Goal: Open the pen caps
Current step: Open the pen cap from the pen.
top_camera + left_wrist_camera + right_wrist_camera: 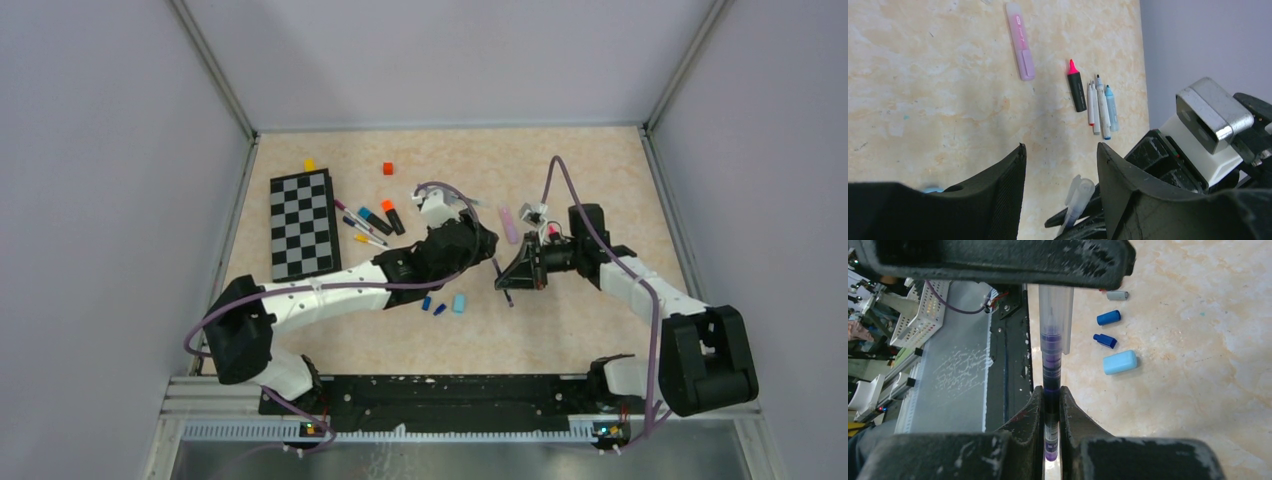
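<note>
The right tool [1051, 395] is clenched on a purple pen [1052, 357], its fingers pinching the barrel low down, and the pen's clear cap [1055, 310] sits on the far end. From above, the pen slants between the two arms, a little right of the middle of the worktop [590, 170]. The left tool [1060, 155] is released, its fingers spread with the pen's capped end between them. The capped end of the pen lies just beside one finger, though I cannot tell if they touch. Loose caps [1119, 362] lie near the left arm: one light blue, two darker blue, one grey. A pink highlighter [1020, 42] lies alone, with a cluster of pens [1098, 105] nearer the wall.
</note>
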{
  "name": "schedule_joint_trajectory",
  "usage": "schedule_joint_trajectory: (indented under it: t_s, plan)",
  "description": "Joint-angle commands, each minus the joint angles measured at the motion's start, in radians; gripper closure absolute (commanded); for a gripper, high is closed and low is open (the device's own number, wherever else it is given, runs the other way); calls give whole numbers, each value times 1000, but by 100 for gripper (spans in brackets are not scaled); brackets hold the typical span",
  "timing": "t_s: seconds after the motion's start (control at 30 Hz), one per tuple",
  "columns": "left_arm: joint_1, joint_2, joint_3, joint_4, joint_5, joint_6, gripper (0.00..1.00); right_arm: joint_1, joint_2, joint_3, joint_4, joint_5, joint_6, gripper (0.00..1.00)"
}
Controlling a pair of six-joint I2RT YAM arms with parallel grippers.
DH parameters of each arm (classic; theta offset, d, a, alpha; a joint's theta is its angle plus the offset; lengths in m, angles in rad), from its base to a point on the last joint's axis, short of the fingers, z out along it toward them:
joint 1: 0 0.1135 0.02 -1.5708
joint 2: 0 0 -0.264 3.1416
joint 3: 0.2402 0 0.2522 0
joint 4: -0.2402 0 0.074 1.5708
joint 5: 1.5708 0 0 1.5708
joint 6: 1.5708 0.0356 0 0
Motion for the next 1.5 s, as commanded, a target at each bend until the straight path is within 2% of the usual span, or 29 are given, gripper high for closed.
schedule_joint_trajectory:
  t_s: [0.0,0.3,0.43,0.73,0.8,1.0,1.13,1.23,1.3,1.47]
  plan:
    - [-27,12,44,-6,18,-18,43,16,9,59,20,26,-27,100]
    - [-41,25,49,0,25,-25,45,18,11,62,17,49,-27,100]
    - [-42,31,50,-2,13,-19,54,19,11,62,14,51,-27,100]
    - [-42,42,65,-15,-16,-5,64,32,12,67,-13,67,-60,100]
    - [-43,38,68,-16,-22,1,73,38,13,70,-26,80,-78,100]
    - [-42,37,74,-26,-24,15,80,53,14,78,-56,129,-119,100]
    - [-43,38,76,-24,-16,29,97,59,15,80,-69,148,-138,100]
    - [-42,24,62,-12,-25,40,100,65,15,84,-94,146,-173,100]
    - [-41,-2,21,28,-65,48,100,73,14,89,-117,143,-202,100]
    - [20,-168,-146,265,-126,95,100,90,20,108,-170,179,-267,100]
